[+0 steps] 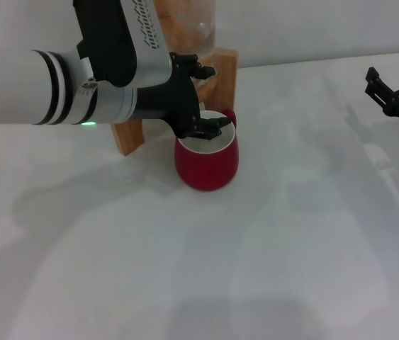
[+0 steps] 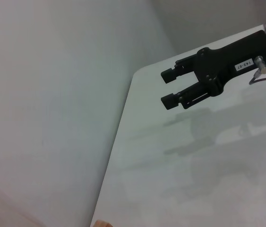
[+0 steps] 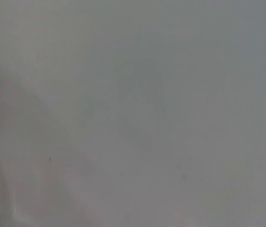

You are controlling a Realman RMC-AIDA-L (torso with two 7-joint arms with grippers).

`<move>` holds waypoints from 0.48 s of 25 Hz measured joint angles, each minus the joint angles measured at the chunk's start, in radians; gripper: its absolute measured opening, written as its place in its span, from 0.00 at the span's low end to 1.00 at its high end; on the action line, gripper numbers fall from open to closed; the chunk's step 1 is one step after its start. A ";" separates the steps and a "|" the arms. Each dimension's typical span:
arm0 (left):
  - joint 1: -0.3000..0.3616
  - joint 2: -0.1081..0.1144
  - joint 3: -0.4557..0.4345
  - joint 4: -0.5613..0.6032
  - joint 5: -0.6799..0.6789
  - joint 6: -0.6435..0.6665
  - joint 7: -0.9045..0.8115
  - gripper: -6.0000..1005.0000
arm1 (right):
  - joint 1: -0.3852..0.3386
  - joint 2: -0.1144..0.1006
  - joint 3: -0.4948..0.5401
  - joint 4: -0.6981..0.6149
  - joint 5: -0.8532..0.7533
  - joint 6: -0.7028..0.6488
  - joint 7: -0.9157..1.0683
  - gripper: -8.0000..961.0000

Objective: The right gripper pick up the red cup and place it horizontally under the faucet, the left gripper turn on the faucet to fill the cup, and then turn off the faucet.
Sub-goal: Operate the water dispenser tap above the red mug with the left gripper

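The red cup stands upright on the white table, just in front of the wooden stand. My left gripper, on the arm with the green light, reaches in from the left and hangs right above the cup's rim, its jaws spread wide and open. The faucet is hidden behind that gripper. My right gripper rests at the far right of the table, open and holding nothing. The left wrist view shows the right gripper farther off, with a clear gap between its fingers.
A glass dispenser sits on the wooden stand at the back, against a pale wall. The white table stretches forward and to the right of the cup. The right wrist view shows only a plain grey surface.
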 joint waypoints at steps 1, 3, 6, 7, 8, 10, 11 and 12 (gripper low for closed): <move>0.000 0.000 0.000 0.000 0.000 -0.001 0.000 0.81 | 0.000 0.000 0.000 0.000 0.000 0.000 0.000 0.86; -0.001 0.000 0.000 -0.001 0.000 -0.006 0.001 0.81 | 0.000 0.001 0.000 0.000 0.000 0.000 0.000 0.86; -0.001 0.000 0.000 -0.002 0.000 -0.012 0.003 0.81 | 0.000 0.001 0.000 0.000 0.000 0.000 0.000 0.86; -0.001 0.000 0.000 -0.002 0.000 -0.013 0.003 0.81 | 0.000 0.001 0.000 0.000 0.000 0.000 0.000 0.86; -0.001 0.000 0.000 -0.003 0.000 -0.015 0.003 0.81 | 0.000 0.001 0.000 0.000 0.000 0.000 0.000 0.86; -0.001 0.000 0.000 -0.003 0.000 -0.020 0.003 0.81 | 0.000 0.002 0.000 0.000 0.000 0.000 0.000 0.86; -0.001 0.000 0.000 -0.004 0.000 -0.022 0.004 0.81 | -0.001 0.002 0.000 0.000 0.000 0.000 0.000 0.86; -0.001 0.000 0.000 -0.004 0.000 -0.022 0.004 0.81 | -0.001 0.002 0.000 0.000 0.000 0.000 0.000 0.86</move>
